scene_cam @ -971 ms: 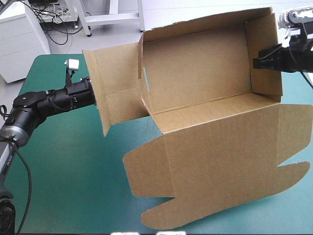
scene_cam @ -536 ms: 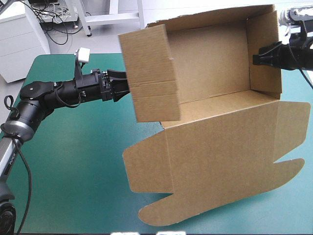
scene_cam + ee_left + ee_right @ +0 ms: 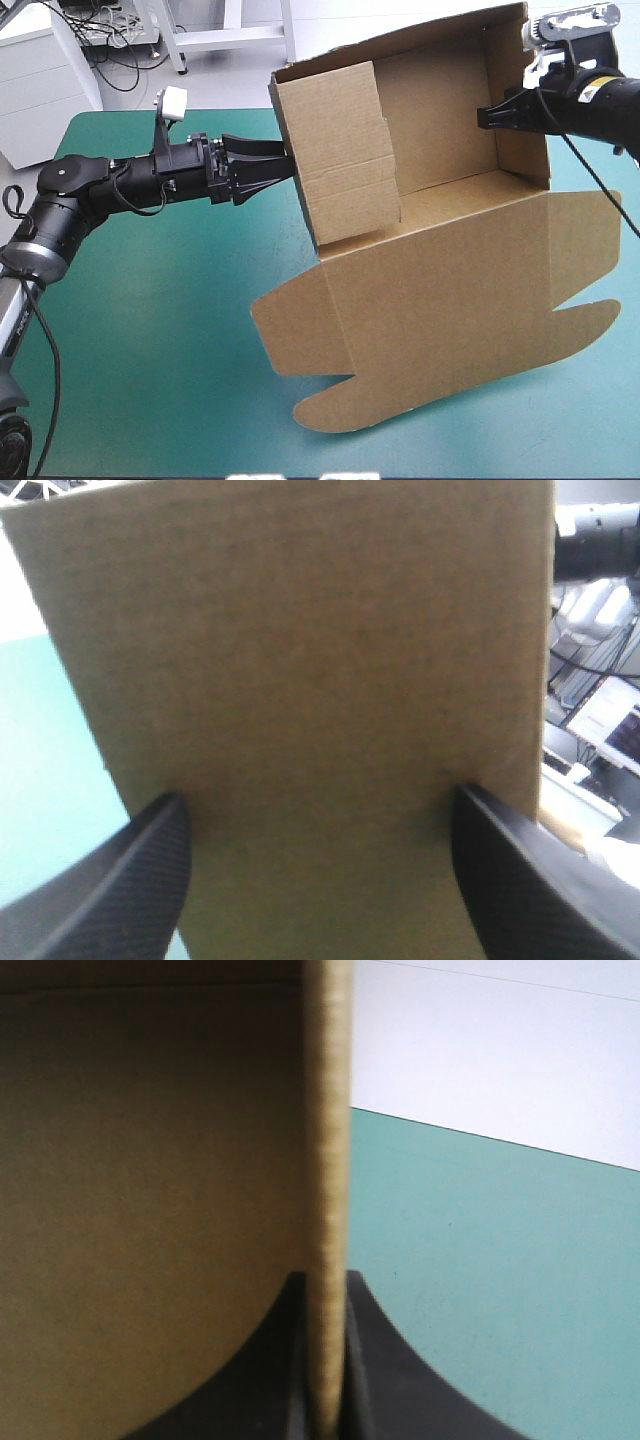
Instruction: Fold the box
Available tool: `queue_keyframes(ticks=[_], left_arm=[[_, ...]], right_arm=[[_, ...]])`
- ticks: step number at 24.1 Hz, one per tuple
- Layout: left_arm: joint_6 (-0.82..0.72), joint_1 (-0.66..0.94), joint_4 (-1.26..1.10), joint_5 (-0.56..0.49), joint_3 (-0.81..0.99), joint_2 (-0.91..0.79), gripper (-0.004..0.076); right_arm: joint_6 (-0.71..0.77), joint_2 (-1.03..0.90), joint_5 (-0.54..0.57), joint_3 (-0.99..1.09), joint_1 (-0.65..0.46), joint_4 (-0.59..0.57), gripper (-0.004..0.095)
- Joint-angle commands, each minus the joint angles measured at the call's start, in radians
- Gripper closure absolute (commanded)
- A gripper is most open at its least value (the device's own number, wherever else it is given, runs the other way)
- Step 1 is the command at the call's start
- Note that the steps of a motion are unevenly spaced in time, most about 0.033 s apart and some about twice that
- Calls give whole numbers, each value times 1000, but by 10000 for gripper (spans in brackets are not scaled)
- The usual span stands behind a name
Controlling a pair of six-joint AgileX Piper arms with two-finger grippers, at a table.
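The brown box [image 3: 450, 290] stands with its walls raised and its lid lying flat toward the table's front. My left gripper [image 3: 285, 165] is open, its black fingers spread against the outer face of the left end wall [image 3: 340, 160]. In the left wrist view that wall [image 3: 320, 660] fills the picture ahead of the left gripper [image 3: 318, 798]. My right gripper [image 3: 487, 115] is shut on the right end wall [image 3: 520, 140] at its edge. In the right wrist view the board's edge [image 3: 328, 1110] runs up between the fingers of the right gripper [image 3: 325, 1280].
The teal-green cover [image 3: 150, 330] shows to the left of the box and in front of it. The lid's rounded tabs [image 3: 330, 410] reach close to the table's front edge. Its right tab [image 3: 590, 320] lies near the right edge.
The left end flap has swung up and inward into a standing wall, with my left gripper moving right behind it. My right gripper has drawn the right wall leftward, and the box has shifted left.
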Motion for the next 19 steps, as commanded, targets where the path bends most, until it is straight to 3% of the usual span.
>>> queue_keyframes(ticks=[1, 6, 12, 19], left_arm=[[-25, -25, -10, -9, -53, -38, 199], [-72, -97, 86, -152, -124, -38, 199], [-126, -180, 205, -289, -173, -36, 199], [-126, -234, 201, -285, -192, -20, 199]], right_arm=[[79, -9, -101, -24, 58, -6, 924], [172, 44, -155, -24, 155, -81, 923], [194, 66, -184, -24, 214, -84, 924], [184, 68, -173, -24, 217, -82, 924]])
